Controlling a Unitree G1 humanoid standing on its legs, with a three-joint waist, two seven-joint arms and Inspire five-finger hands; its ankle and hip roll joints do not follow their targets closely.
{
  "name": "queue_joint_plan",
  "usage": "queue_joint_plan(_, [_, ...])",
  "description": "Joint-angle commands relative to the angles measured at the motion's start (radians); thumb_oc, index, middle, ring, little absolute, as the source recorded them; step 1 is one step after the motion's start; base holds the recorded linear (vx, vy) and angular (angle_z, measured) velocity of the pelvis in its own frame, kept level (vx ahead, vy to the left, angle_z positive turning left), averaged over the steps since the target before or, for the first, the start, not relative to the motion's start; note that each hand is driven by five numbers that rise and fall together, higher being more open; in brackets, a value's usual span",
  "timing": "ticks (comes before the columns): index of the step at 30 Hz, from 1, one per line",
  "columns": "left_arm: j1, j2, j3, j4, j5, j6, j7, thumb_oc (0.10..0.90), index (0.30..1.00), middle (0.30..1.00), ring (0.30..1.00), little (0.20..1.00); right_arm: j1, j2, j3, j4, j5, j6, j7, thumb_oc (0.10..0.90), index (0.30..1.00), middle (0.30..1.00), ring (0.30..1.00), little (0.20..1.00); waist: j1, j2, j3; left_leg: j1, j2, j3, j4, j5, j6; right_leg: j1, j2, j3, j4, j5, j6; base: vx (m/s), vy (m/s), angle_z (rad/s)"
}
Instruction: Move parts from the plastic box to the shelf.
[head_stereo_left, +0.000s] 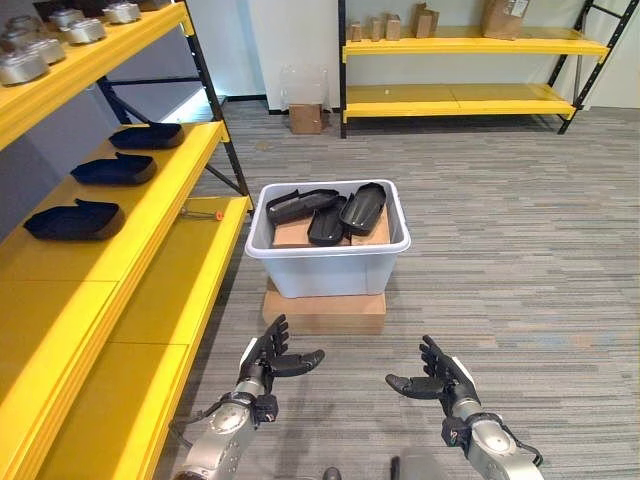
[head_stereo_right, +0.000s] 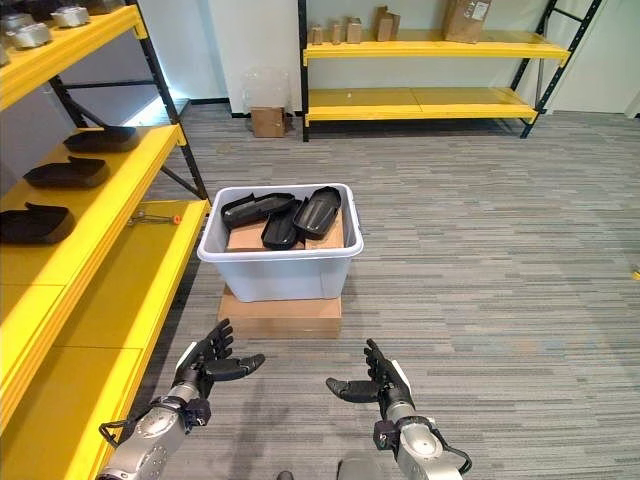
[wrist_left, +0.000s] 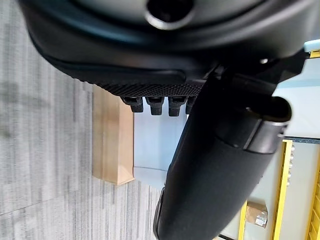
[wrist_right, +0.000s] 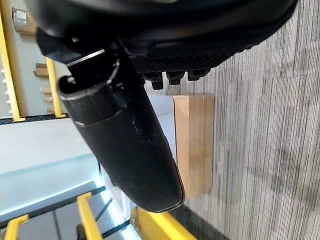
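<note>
Two head-camera eyes look down, forward from standing height: plastic box (head_stereo_left: 328, 240) at 12 o'clock, yellow shelf (head_stereo_left: 120, 250) at 9 to 10 o'clock (shared scene, slightly offset). Each wrist camera looks along own hand from very close, toward same box, cardboard base (wrist_left: 112, 135) beneath.

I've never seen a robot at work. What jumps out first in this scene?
The pale plastic box sits mid-floor on a flat cardboard carton, holding black parts. On the robot's left runs a bright yellow shelf with similar black parts laid in a row. The left hand and right hand hover open before the box.
</note>
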Motion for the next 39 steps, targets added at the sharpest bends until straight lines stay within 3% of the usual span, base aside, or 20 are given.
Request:
queue_joint_plan(1, [-0.049, -0.004, 0.020, -0.105, 0.034, -0.080, -0.028, 0.900, 1.000, 1.000, 1.000, 1.000, -0.044, -0.042, -0.035, -0.047, 0.015, -0.080, -0.004, 0.900, 1.000, 1.000, 1.000, 1.000, -0.036, -0.023, 0.001, 0.069, 0.007, -0.014, 0.059, -0.055, -0.077, 0.045, 0.033, -0.064, -0.299, 0.204, 0.032, 0.40, -0.031, 0.19])
queue_joint_plan(5, [-0.031, -0.018, 0.015, -0.118, 0.041, -0.079, -0.049, 0.900, 1.000, 1.000, 1.000, 1.000, -0.013, -0.056, -0.051, -0.053, 0.017, -0.077, 0.002, 0.900, 1.000, 1.000, 1.000, 1.000, -0.052, -0.032, -0.015, 0.143, -0.002, -0.048, 0.076, -0.076, -0.100, 0.059, 0.054, -0.097, -0.454, 0.244, 0.030, 0.42, -0.077, 0.18])
queue_joint_plan(7, [-0.025, -0.034, 0.004, -0.107, 0.047, -0.076, -0.054, 0.900, 1.000, 1.000, 1.000, 1.000, -0.001, -0.060, -0.047, -0.045, 0.023, -0.077, 0.003, 0.900, 1.000, 1.000, 1.000, 1.000, -0.052, -0.031, -0.034, 0.163, 0.018, -0.057, 0.114, -0.083, -0.126, 0.120, 0.073, -0.079, -0.485, 0.235, 0.008, 0.42, -0.146, 0.42])
queue_joint_plan(10, [-0.038, -0.045, -0.009, -0.098, 0.031, -0.082, -0.053, 0.900, 1.000, 1.000, 1.000, 1.000, -0.011, -0.068, -0.039, -0.045, 0.037, -0.081, 0.002, 0.900, 1.000, 1.000, 1.000, 1.000, -0.056, -0.024, -0.045, 0.141, 0.050, -0.051, 0.194, -0.009, -0.182, 0.153, 0.086, -0.068, -0.467, 0.217, -0.020, 0.32, -0.124, 0.52])
queue_joint_plan(12, [-0.044, -0.054, -0.011, -0.108, 0.016, -0.084, -0.054, 0.900, 1.000, 1.000, 1.000, 1.000, -0.005, -0.082, -0.046, -0.043, 0.044, -0.083, 0.004, 0.900, 1.000, 1.000, 1.000, 1.000, -0.054, -0.016, -0.044, 0.068, 0.078, -0.051, 0.399, 0.136, -0.256, 0.204, 0.102, -0.062, -0.477, 0.183, -0.052, 0.26, -0.139, 0.15])
queue_joint_plan(13, [-0.047, -0.055, -0.015, -0.105, 0.011, -0.086, -0.056, 0.900, 1.000, 1.000, 1.000, 1.000, -0.009, -0.087, -0.046, -0.041, 0.052, -0.085, -0.002, 0.900, 1.000, 1.000, 1.000, 1.000, -0.051, -0.026, -0.037, 0.017, 0.064, -0.057, 0.478, 0.185, -0.276, 0.224, 0.100, -0.050, -0.493, 0.179, -0.061, 0.22, -0.172, 0.19])
queue_joint_plan(14, [-0.050, -0.057, -0.015, -0.108, 0.002, -0.088, -0.044, 0.900, 1.000, 1.000, 1.000, 1.000, -0.019, -0.100, -0.039, -0.037, 0.054, -0.089, -0.006, 0.900, 1.000, 1.000, 1.000, 1.000, -0.025, -0.048, -0.005, -0.061, 0.039, -0.047, 0.626, 0.212, -0.279, 0.263, 0.098, -0.033, -0.498, 0.164, -0.082, 0.13, -0.120, 0.06])
queue_joint_plan(16, [-0.046, -0.057, -0.012, -0.112, -0.001, -0.086, -0.041, 0.900, 1.000, 1.000, 1.000, 1.000, -0.022, -0.102, -0.036, -0.041, 0.051, -0.088, -0.010, 0.900, 1.000, 1.000, 1.000, 1.000, -0.013, -0.052, 0.002, -0.094, 0.041, -0.039, 0.632, 0.187, -0.257, 0.276, 0.099, -0.024, -0.502, 0.159, -0.084, 0.15, -0.091, -0.17])
queue_joint_plan(19, [-0.038, -0.056, -0.004, -0.121, -0.006, -0.085, -0.033, 0.900, 1.000, 1.000, 1.000, 1.000, -0.027, -0.106, -0.029, -0.040, 0.049, -0.091, -0.023, 0.900, 1.000, 1.000, 1.000, 1.000, 0.013, -0.080, 0.013, -0.201, 0.114, 0.004, 0.529, 0.134, -0.206, 0.317, 0.084, -0.013, -0.515, 0.146, -0.078, 0.23, -0.049, -0.35])
queue_joint_plan(20, [-0.033, -0.052, 0.000, -0.118, -0.009, -0.085, -0.033, 0.900, 1.000, 1.000, 1.000, 1.000, -0.028, -0.105, -0.028, -0.037, 0.049, -0.093, -0.022, 0.900, 1.000, 1.000, 1.000, 1.000, 0.018, -0.083, 0.009, -0.195, 0.163, 0.008, 0.424, 0.119, -0.194, 0.322, 0.086, -0.006, -0.511, 0.134, -0.071, 0.16, 0.016, -0.19])
queue_joint_plan(21, [-0.032, -0.052, 0.000, -0.119, -0.009, -0.085, -0.033, 0.900, 1.000, 1.000, 1.000, 1.000, -0.027, -0.105, -0.028, -0.037, 0.049, -0.093, -0.022, 0.900, 1.000, 1.000, 1.000, 1.000, 0.023, -0.085, 0.013, -0.184, 0.163, 0.014, 0.418, 0.117, -0.194, 0.327, 0.086, 0.000, -0.510, 0.132, -0.071, 0.24, 0.094, -0.33])
queue_joint_plan(22, [-0.025, -0.046, 0.003, -0.120, -0.009, -0.087, -0.024, 0.900, 1.000, 1.000, 1.000, 1.000, -0.026, -0.102, -0.028, -0.031, 0.044, -0.096, -0.025, 0.900, 1.000, 1.000, 1.000, 1.000, 0.030, -0.082, 0.010, -0.153, 0.239, 0.010, 0.214, 0.136, -0.192, 0.336, 0.088, 0.007, -0.494, 0.104, -0.059, 0.28, 0.186, -0.43])
queue_joint_plan(23, [-0.024, -0.044, 0.006, -0.117, -0.002, -0.086, -0.019, 0.900, 1.000, 1.000, 1.000, 1.000, -0.028, -0.099, -0.023, -0.022, 0.038, -0.096, -0.029, 0.900, 1.000, 1.000, 1.000, 1.000, 0.040, -0.069, 0.009, -0.139, 0.309, -0.041, 0.042, 0.211, -0.213, 0.345, 0.097, 0.030, -0.481, 0.080, -0.053, 0.27, 0.183, -0.46])
queue_joint_plan(24, [-0.024, -0.044, 0.006, -0.117, -0.002, -0.086, -0.019, 0.900, 1.000, 1.000, 1.000, 1.000, -0.028, -0.099, -0.023, -0.022, 0.038, -0.096, -0.029, 0.900, 1.000, 1.000, 1.000, 1.000, 0.041, -0.070, 0.011, -0.132, 0.309, -0.039, 0.036, 0.213, -0.213, 0.347, 0.097, 0.031, -0.480, 0.079, -0.053, 0.18, 0.176, -0.59])
queue_joint_plan(27, [-0.029, -0.045, 0.010, -0.115, -0.002, -0.084, -0.018, 0.900, 1.000, 1.000, 1.000, 1.000, -0.028, -0.097, -0.026, -0.012, 0.038, -0.092, -0.027, 0.900, 1.000, 1.000, 1.000, 1.000, 0.046, -0.048, 0.004, -0.103, 0.379, -0.094, -0.092, 0.278, -0.241, 0.358, 0.087, 0.062, -0.455, 0.050, -0.038, 0.14, 0.206, -0.46])
queue_joint_plan(28, [-0.031, -0.045, 0.009, -0.115, -0.001, -0.084, -0.020, 0.900, 1.000, 1.000, 1.000, 1.000, -0.027, -0.099, -0.032, -0.009, 0.040, -0.090, -0.027, 0.900, 1.000, 1.000, 1.000, 1.000, 0.045, -0.040, 0.000, -0.094, 0.378, -0.096, -0.106, 0.282, -0.251, 0.362, 0.079, 0.064, -0.453, 0.048, -0.030, 0.12, 0.264, -0.30])
queue_joint_plan(29, [-0.029, -0.048, 0.008, -0.111, -0.004, -0.085, -0.027, 0.900, 1.000, 1.000, 1.000, 1.000, -0.021, -0.102, -0.037, -0.013, 0.038, -0.084, -0.018, 0.900, 1.000, 1.000, 1.000, 1.000, 0.039, -0.027, -0.011, -0.072, 0.371, -0.092, -0.126, 0.244, -0.250, 0.362, 0.066, 0.067, -0.449, 0.040, -0.018, 0.16, 0.309, -0.48])
queue_joint_plan(31, [-0.026, -0.045, 0.004, -0.111, -0.002, -0.083, -0.039, 0.900, 1.000, 1.000, 1.000, 1.000, -0.007, -0.096, -0.048, -0.019, 0.033, -0.079, -0.011, 0.900, 1.000, 1.000, 1.000, 1.000, 0.031, -0.017, -0.033, -0.054, 0.364, -0.077, -0.145, 0.224, -0.260, 0.368, 0.039, 0.072, -0.449, 0.049, -0.005, 0.16, 0.293, -0.23])
queue_joint_plan(36, [-0.048, -0.033, -0.009, -0.108, 0.005, -0.088, -0.047, 0.900, 1.000, 1.000, 1.000, 1.000, 0.007, -0.077, -0.069, -0.019, 0.012, -0.063, -0.005, 0.900, 1.000, 1.000, 1.000, 1.000, 0.023, -0.024, -0.041, -0.068, 0.270, -0.027, -0.053, 0.113, -0.236, 0.403, -0.077, 0.063, -0.494, 0.104, 0.062, 0.10, 0.307, 0.17])
queue_joint_plan(39, [-0.055, -0.025, -0.007, -0.103, 0.008, -0.092, -0.043, 0.900, 1.000, 1.000, 1.000, 1.000, 0.006, -0.063, -0.068, -0.024, 0.013, -0.063, -0.004, 0.900, 1.000, 1.000, 1.000, 1.000, 0.021, -0.027, -0.051, -0.067, 0.238, 0.003, -0.043, 0.090, -0.221, 0.398, -0.109, 0.076, -0.514, 0.136, 0.082, 0.04, 0.203, 0.01])
